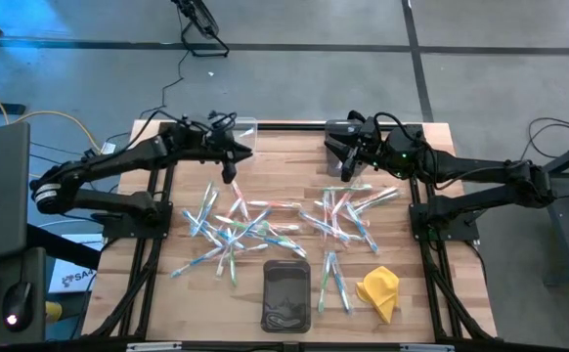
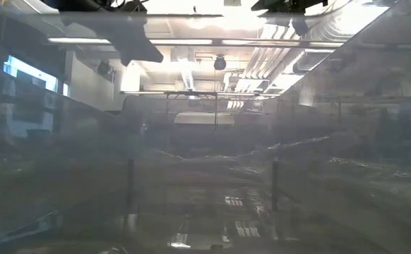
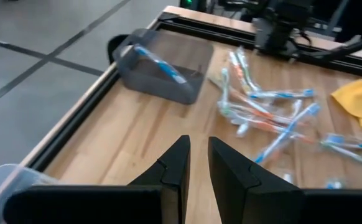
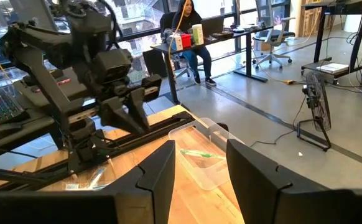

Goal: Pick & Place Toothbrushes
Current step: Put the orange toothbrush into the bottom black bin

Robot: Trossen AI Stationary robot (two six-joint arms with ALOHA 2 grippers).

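Note:
Many toothbrushes, thin white sticks with blue, green or pink accents, lie flat on the wooden table in a left heap (image 1: 236, 230) and a right heap (image 1: 348, 210). The right heap (image 3: 262, 106) also shows in the left wrist view. My left gripper (image 1: 232, 174) (image 3: 198, 155) hovers over bare wood beyond the left heap. Its fingers stand slightly apart with nothing between them. My right gripper (image 1: 345, 168) (image 4: 199, 149) hovers open and empty beyond the right heap. One blue toothbrush (image 3: 159, 62) lies in a bin (image 3: 162, 68). A green one (image 4: 199, 154) lies in a clear bin (image 4: 209, 158).
Two small bins stand at the table's far edge (image 1: 243, 127) (image 1: 335, 127). A dark bin (image 1: 286, 295) stands at the near middle. A yellow cloth (image 1: 379, 291) lies at the near right. A seated person (image 4: 190, 31) shows in the room beyond. The low view is hazy.

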